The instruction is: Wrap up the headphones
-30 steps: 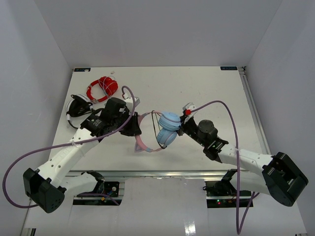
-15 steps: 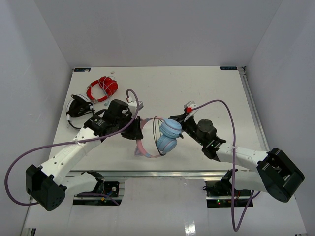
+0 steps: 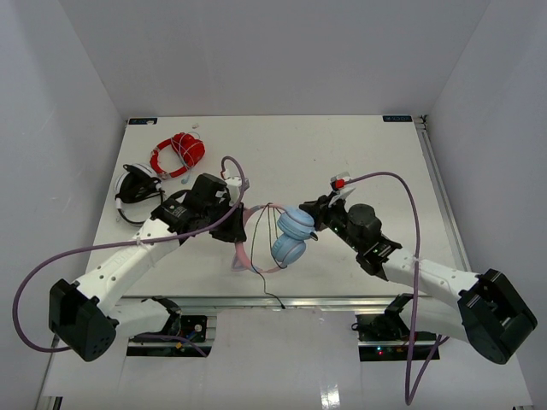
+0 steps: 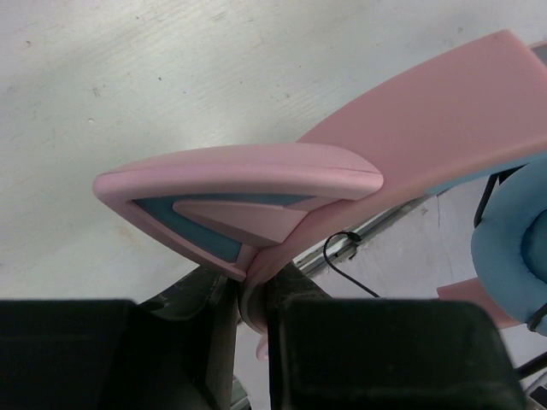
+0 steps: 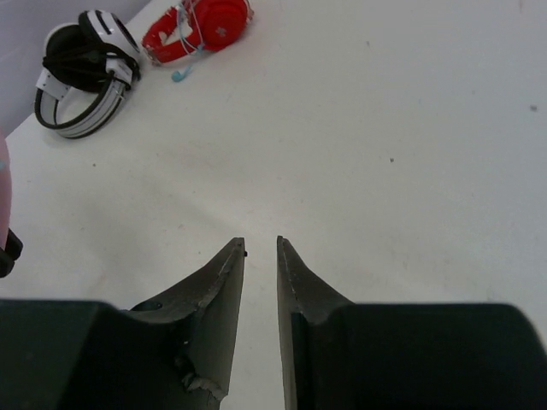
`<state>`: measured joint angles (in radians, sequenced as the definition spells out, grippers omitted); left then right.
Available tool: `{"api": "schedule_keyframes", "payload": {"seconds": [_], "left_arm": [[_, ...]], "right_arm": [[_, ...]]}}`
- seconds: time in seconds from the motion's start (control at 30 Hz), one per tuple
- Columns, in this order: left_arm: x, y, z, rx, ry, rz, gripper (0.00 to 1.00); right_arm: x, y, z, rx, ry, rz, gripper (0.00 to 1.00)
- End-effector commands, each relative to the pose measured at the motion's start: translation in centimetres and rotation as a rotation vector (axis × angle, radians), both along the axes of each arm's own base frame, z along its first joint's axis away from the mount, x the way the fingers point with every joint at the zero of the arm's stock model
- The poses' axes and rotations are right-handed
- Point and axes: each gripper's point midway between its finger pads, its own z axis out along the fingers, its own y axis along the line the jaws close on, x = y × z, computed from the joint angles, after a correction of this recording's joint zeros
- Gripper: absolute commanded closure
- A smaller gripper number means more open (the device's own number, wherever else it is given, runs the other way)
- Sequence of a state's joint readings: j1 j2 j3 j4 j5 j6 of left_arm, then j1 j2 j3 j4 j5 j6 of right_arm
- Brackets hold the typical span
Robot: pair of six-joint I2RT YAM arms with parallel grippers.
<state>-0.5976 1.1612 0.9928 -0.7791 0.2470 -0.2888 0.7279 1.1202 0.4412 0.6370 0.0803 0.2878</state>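
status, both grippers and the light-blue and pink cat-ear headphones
Left gripper shut on pink headband. Right gripper beside light-blue earcups, fingers nearly together, grip unclear. Black-and-white headphones and red headphones far left, apart.

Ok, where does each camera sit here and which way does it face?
Top external: above and behind the bases, looking down on the table; left arm and right arm show.
Left wrist: on the left arm, looking past the left jaws, shut on the headphones' pink band.
Right wrist: low, facing across the table past the narrowly parted right jaws to the black-and-white headphones and red headphones.
Shared: top and right wrist both show those two; top and left wrist, the headphones.
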Motion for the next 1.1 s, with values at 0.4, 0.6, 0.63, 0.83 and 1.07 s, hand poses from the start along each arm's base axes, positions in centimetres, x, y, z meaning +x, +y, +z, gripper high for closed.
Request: {"api": "schedule_keyframes", "payload": {"seconds": [0.4,0.6,0.63,0.83,1.07], "left_arm": [[7.6,-1.0,10.7,-0.012,-0.165,0.235,1.0],[8.0,-1.2,11.5,-0.023,-0.167,0.247,1.0],[8.0,-1.3,11.6,-0.024,-0.166,0.248,1.0],[8.3,-1.5,12.0,-0.031,-0.159,0.267,1.0],[8.1,-2.1,12.7,-0.082,-0.151,0.264,1.0]], "right_arm": [[-9.6,-0.7,-2.6,0.084,-0.024,0.349,0.48],[-11.0,0.2,-2.6,0.075,-0.201,0.478,0.41],[-11.2,0.4,-2.3,0.084,-0.23,0.491,0.39],[-11.7,1.3,-0.6,0.135,-0.341,0.558,0.32],[-11.7,2.2,1.0,0.16,-0.432,0.597,0.28]]}}
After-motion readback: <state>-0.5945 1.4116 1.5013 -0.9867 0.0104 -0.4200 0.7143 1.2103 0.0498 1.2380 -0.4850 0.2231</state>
